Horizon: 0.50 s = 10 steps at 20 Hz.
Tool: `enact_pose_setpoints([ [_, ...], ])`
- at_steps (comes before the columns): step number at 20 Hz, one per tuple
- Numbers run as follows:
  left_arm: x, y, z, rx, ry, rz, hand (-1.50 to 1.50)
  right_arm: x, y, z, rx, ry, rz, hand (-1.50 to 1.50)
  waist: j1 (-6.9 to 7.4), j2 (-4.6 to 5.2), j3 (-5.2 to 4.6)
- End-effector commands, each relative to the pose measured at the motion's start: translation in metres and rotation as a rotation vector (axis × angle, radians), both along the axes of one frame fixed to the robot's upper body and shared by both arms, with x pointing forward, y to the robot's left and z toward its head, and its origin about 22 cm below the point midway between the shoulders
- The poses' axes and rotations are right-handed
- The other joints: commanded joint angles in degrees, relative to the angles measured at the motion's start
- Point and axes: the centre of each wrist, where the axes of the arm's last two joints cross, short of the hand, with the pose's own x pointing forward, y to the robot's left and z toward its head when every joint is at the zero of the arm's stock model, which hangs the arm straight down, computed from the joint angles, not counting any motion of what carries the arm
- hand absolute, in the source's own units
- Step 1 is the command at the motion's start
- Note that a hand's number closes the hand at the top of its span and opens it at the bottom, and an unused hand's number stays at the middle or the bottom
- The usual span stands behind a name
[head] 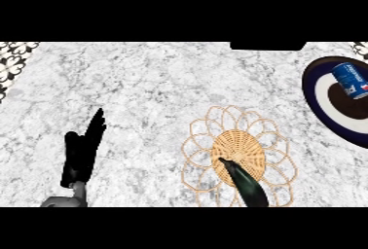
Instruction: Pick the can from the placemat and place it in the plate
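Counter (144,87) | can (351,81) in plate (311,95) | left hand (79,155) (resting), right hand (244,182) out of view — left uncurled

I see through one camera only, at the head, looking steeply down on the worktop (144,87) from fairly near; the plate (310,97) is cut by the right edge.

The counter (144,87) is grey-white marble; a woven placemat (241,143) with a looped border lies at its lower middle. A dark-rimmed plate (314,92) lies well apart at the right; the view's edge cuts it.
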Motion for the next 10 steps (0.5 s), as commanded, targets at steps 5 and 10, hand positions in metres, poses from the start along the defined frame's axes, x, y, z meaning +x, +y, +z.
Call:
enact_pose_setpoints([
  [5,0.004,0.007,0.000,-0.014,0.007,0.000,0.00,-0.015,-0.007,-0.013,0.066,-0.076,0.132,-1.50,0.21,0.22,0.05],
  [10,0.001,-0.007,0.002,-0.006,0.000,-0.015,0.00,-0.016,0.001,-0.032,0.031,-0.057,0.101,-1.50,0.44,0.10,0.05],
])
